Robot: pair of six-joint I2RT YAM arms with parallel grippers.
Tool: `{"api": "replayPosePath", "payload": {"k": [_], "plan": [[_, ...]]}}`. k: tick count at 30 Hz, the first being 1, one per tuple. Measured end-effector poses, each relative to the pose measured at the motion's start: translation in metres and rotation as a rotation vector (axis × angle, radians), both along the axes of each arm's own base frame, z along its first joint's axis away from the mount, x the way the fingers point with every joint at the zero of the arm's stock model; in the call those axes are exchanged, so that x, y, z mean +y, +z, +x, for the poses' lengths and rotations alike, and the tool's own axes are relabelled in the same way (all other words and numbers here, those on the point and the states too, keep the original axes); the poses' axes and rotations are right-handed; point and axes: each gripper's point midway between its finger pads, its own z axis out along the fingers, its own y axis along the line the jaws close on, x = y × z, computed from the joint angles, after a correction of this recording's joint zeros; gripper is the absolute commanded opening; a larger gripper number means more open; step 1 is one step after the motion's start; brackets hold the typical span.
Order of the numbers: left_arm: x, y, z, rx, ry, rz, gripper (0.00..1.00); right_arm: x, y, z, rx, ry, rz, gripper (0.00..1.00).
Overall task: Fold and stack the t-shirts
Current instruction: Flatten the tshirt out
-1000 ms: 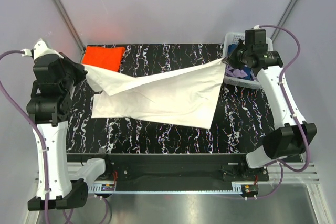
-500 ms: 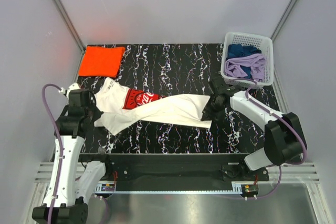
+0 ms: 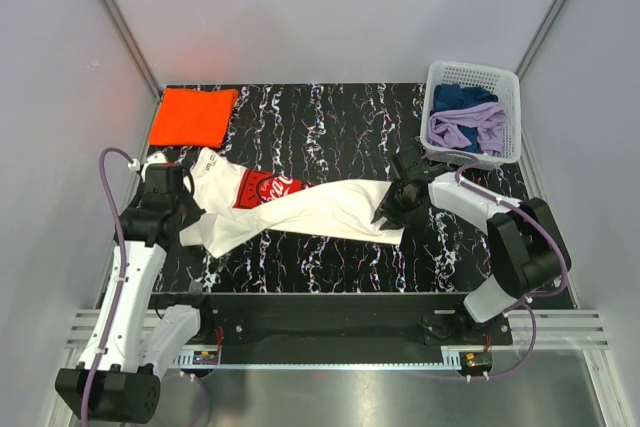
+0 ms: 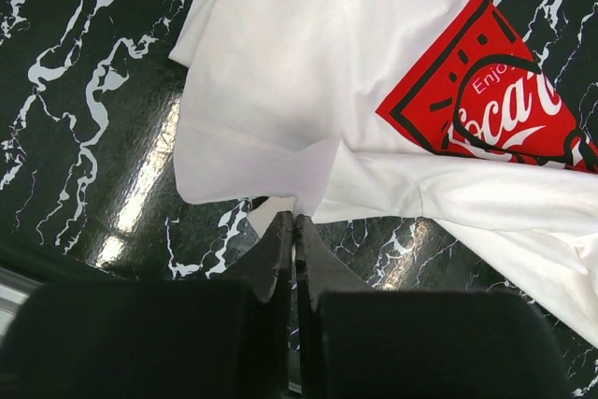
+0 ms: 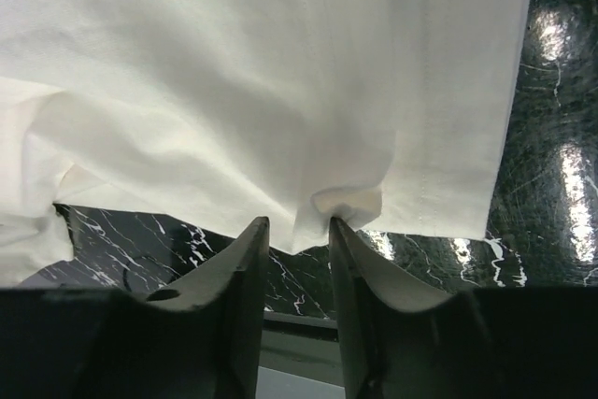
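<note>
Pinches white t-shirt corner in closed left gripper; holds right gripper jaws slightly apart around the opposite hem.

You lose the white t-shirt past the top and right edges of the left wrist view, its red lettering clipped, and past the top of the right wrist view. From above, the right gripper at its hem is small but visible.

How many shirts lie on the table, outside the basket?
2: white shirt across the middle; orange shirt folded at the far-left corner. The basket may hide more.
</note>
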Motion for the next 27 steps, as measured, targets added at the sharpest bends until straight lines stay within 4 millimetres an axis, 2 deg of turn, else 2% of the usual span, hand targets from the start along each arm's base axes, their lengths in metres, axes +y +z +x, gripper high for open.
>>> {"api": "replayPosePath", "payload": {"k": [7,15,24,27], "plan": [[-0.003,-0.001,0.001,0.003,-0.015,0.002,0.0,0.0,0.006,-0.002,0.008,-0.054,0.019,0.48],[-0.007,-0.001,0.001,0.004,-0.035,0.004,0.0,-0.006,0.018,-0.017,0.023,-0.126,0.037,0.49],[-0.008,-0.001,0.001,0.005,-0.047,0.01,0.0,-0.015,0.001,-0.03,0.053,-0.188,0.019,0.47],[-0.008,0.0,0.001,0.004,-0.052,0.011,0.0,-0.016,-0.002,-0.029,0.046,-0.193,0.017,0.47]]}}
